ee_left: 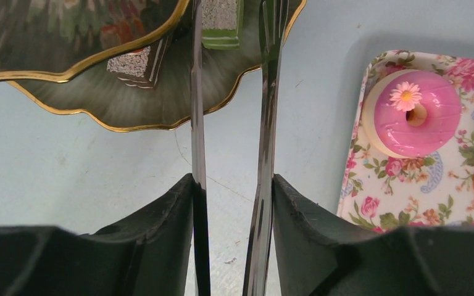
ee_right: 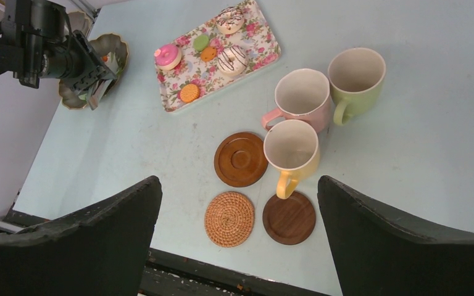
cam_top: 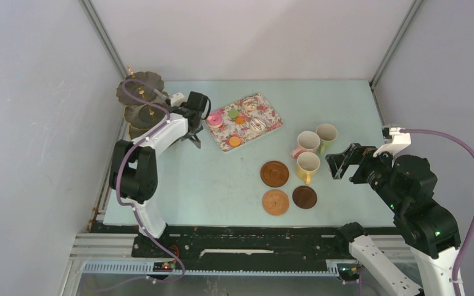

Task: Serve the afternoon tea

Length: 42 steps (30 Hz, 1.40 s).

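Closest to my left wrist camera, the left gripper [ee_left: 232, 182] is clamped on the metal tongs [ee_left: 196, 123]. Their long blades run straight ahead to the three-tier stand [ee_left: 129, 105] at the far left corner of the bench [cam_top: 222, 185], with that arm stretched well forward. A green cake [ee_left: 221, 24] sits between the blade tips on a tier, near a brown cake [ee_left: 137, 63]; I cannot tell whether it is pinched.

The flowered tray [ee_right: 265, 46] lies diagonally and holds a pink doughnut [ee_right: 168, 55], two white doughnuts [ee_right: 230, 60], a green macaron [ee_right: 201, 42] and two orange macarons [ee_right: 189, 92].

The pink mug [ee_right: 301, 92], green mug [ee_right: 357, 71] and yellow mug [ee_right: 291, 148] stand upright and empty. The yellow handle points at the dark coaster [ee_right: 289, 217], which lies beside the woven coaster [ee_right: 229, 218] and brown coaster [ee_right: 241, 159].

The right gripper [cam_top: 336, 166] hovers right of the mugs, jaws wide apart, holding nothing.
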Each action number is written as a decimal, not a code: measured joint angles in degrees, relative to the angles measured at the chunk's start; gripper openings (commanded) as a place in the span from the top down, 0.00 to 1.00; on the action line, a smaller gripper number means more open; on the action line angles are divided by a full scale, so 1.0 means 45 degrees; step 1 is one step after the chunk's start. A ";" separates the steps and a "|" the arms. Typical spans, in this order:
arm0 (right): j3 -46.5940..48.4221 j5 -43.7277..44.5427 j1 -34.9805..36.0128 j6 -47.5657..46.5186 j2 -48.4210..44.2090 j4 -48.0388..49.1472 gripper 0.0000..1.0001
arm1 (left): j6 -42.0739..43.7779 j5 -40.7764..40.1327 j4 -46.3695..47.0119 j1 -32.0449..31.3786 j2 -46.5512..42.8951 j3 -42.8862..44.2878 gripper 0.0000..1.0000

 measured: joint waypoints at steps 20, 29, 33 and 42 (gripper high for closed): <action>0.0000 0.0010 -0.0024 -0.0005 -0.0078 0.0000 0.00 | -0.0112 0.0850 -0.0175 -0.0889 -0.1642 -0.0733 0.49; 0.0000 0.0092 -0.0024 -0.0005 -0.0136 -0.0005 0.00 | -0.0102 0.1695 -0.0316 -0.2035 -0.2875 -0.0894 0.50; 0.0000 0.0102 -0.0024 -0.0015 -0.0175 -0.0005 0.00 | 0.0068 0.2759 -0.0204 -0.2132 -0.3317 -0.0874 0.49; 0.0000 0.0204 -0.0034 -0.0044 -0.0272 -0.0010 0.00 | 0.1336 0.6747 -0.0189 -0.1996 -0.3337 -0.0869 0.49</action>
